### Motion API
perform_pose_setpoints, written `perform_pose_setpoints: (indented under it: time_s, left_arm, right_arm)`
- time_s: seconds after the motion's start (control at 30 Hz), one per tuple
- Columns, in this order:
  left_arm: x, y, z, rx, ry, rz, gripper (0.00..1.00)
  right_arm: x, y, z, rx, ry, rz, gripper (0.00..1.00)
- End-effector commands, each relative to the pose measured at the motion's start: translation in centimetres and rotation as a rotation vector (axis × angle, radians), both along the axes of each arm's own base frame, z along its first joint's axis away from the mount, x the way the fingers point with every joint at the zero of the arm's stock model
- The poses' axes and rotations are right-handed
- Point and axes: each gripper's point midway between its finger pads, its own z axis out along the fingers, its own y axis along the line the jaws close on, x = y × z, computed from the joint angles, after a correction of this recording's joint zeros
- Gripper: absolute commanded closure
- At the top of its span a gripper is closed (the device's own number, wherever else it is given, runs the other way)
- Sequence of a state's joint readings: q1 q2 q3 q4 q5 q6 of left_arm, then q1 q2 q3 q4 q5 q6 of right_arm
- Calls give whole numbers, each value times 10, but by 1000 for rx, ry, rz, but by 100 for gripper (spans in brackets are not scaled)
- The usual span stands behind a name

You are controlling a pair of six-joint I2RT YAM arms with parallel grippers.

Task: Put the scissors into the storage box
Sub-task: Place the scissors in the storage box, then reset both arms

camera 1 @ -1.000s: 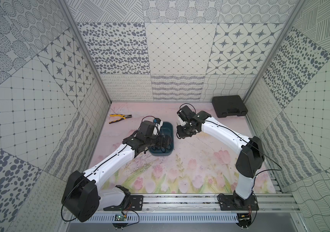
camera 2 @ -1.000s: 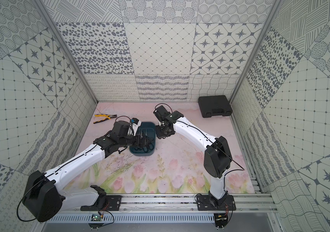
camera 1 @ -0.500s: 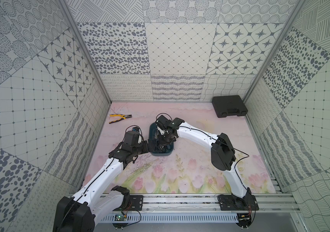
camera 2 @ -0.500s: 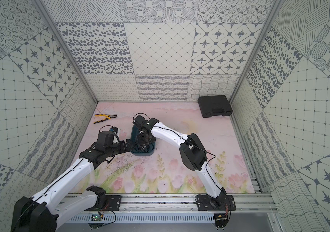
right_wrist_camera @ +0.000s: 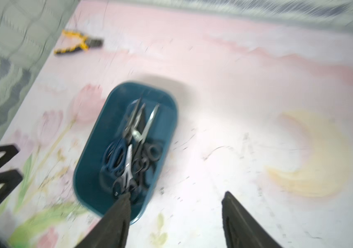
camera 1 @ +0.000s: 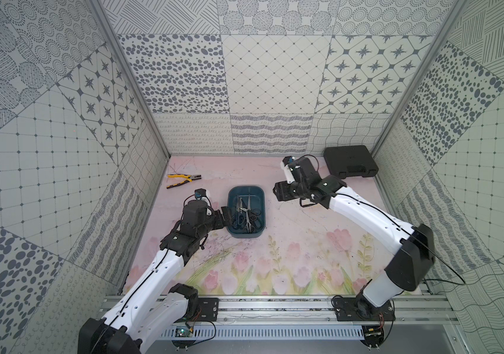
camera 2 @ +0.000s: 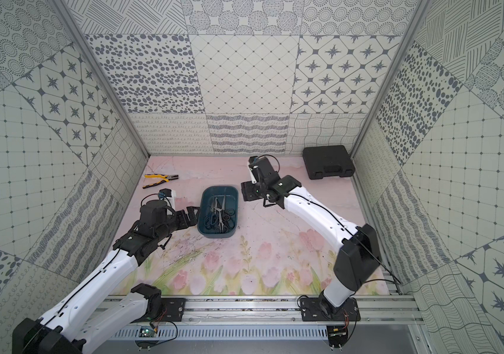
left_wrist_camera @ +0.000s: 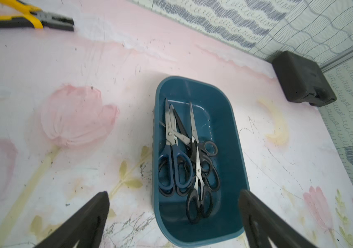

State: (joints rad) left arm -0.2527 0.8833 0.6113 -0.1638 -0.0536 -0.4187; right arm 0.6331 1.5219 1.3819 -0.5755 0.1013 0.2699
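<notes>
Near the far left corner of the worktop point(camera 1: 290, 245) lie the yellow-and-black pliers point(camera 1: 183, 180), which are no part of the job. Next comes the left claw point(camera 2: 191, 215), its jaws spread wide and holding nothing, just beside the left wall of the storage box point(camera 1: 244, 235). The box sits in the worktop's far half, a little left of centre. The scissors point(camera 1: 246, 214) lie heaped inside it with their handles toward the near edge: a blue-handled pair point(left_wrist_camera: 174, 169) and several black-handled pairs, overlapping too much for a sure count. To the right of the box hangs the right claw point(camera 1: 277, 192), clear of the rim, jaws apart and empty, though its wrist view is smeared. The black tool case point(camera 1: 350, 161) sits in the far right corner. No scissors show anywhere outside the box, so the placing step looks finished. The next move seems to call only for both arms to draw back without nudging the box, and for a look that no pair hides under an arm. No brand, label or writing can be read; any marks on the blades or the case are too small.
</notes>
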Motion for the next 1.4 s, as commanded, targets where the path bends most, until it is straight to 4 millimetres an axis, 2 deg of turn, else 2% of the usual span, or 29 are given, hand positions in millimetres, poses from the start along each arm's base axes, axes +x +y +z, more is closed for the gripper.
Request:
perform_pose_setpoints:
  time_s: [0.0, 0.07, 0.13, 0.17, 0.27, 0.33, 0.43, 0.47, 0.5, 0.57, 0.7, 0.8, 0.83, 0.97, 1.07, 1.27, 1.37]
  left_arm:
    - [10, 41, 55, 176, -424, 154, 1]
    - [-2, 56, 57, 224, -532, 225, 1]
    - [-8, 70, 47, 270, -515, 284, 1]
    - [-10, 75, 36, 297, -466, 304, 1]
    - [-13, 81, 11, 329, -389, 324, 1]
    - [-15, 86, -1, 321, -384, 354, 1]
    - [-14, 94, -11, 325, -377, 409, 1]
    - [-15, 94, -24, 349, -353, 398, 1]
    - [-12, 93, -32, 372, -332, 386, 1]
    - [-6, 90, -42, 395, -300, 362, 1]
    - [9, 79, -56, 410, -287, 299, 1]
    - [16, 77, -68, 437, -268, 285, 0]
    - [25, 72, -59, 429, -292, 271, 0]
    - [45, 56, -62, 425, -303, 200, 0]
    - [57, 56, -65, 469, -282, 194, 1]
    - [61, 64, -74, 487, -368, 227, 1]
    - [57, 55, -79, 458, -363, 168, 1]
  right_arm:
    - [18, -49, 29, -71, -297, -64, 23]
    - [17, -87, 31, -130, -406, -113, 23]
    - [13, -119, 26, -177, -487, -174, 23]
    - [11, -137, 21, -196, -518, -209, 23]
    - [8, -188, -1, -227, -539, -360, 22]
    - [7, -222, -22, -223, -494, -475, 21]
    - [8, -258, -55, -177, -405, -603, 21]
    - [7, -265, -65, -166, -386, -633, 21]
    - [9, -269, -66, -156, -392, -651, 21]
    - [7, -272, -81, -166, -383, -659, 20]
    - [14, -277, -100, -193, -355, -672, 20]
    - [16, -277, -107, -178, -380, -673, 20]
    - [17, -276, -108, -170, -393, -671, 19]
    - [22, -274, -112, -154, -409, -657, 19]
    - [26, -268, -110, -125, -443, -621, 19]
    - [23, -261, -129, -77, -504, -584, 19]
    - [16, -255, -126, -61, -544, -542, 18]
